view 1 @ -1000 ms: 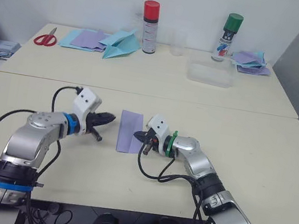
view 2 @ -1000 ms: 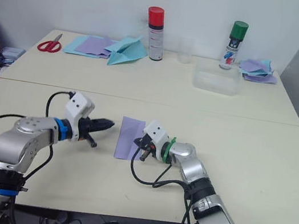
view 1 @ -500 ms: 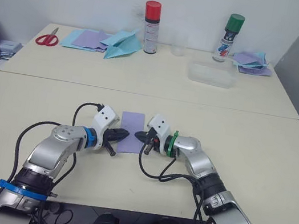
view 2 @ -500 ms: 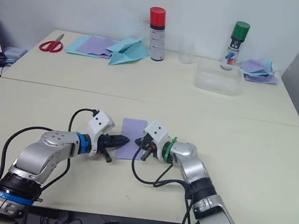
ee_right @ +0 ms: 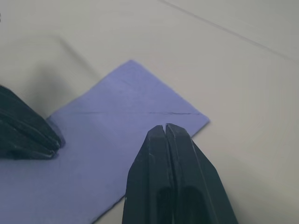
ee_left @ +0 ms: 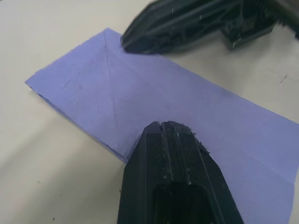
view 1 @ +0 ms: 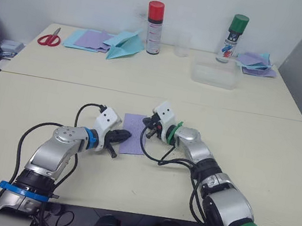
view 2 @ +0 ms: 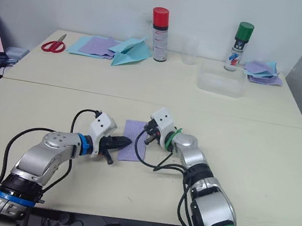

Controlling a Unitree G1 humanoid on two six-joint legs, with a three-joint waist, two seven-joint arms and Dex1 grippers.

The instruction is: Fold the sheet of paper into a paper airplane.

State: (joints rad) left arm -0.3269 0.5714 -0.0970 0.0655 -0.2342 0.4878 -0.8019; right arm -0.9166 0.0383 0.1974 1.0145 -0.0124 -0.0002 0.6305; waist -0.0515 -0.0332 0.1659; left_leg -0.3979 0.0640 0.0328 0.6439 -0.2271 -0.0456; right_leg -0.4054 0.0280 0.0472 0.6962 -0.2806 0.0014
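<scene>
No writing can be read on the red-capped spray can [view 1: 152,27] or the green-capped spray can [view 1: 232,38] at the table's far edge. The sheet of paper [view 1: 133,133] lies flat mid-table, between the left gripper [view 1: 124,136] and the right gripper [view 1: 148,122], both pinched closed. Red scissors [view 1: 48,40] and a clear tray [view 1: 213,76] lie well apart.

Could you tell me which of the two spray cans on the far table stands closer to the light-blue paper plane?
The red-capped spray can: it stands right beside the light-blue paper plane. The green-capped can stands farther off, by the clear plastic container.
</scene>
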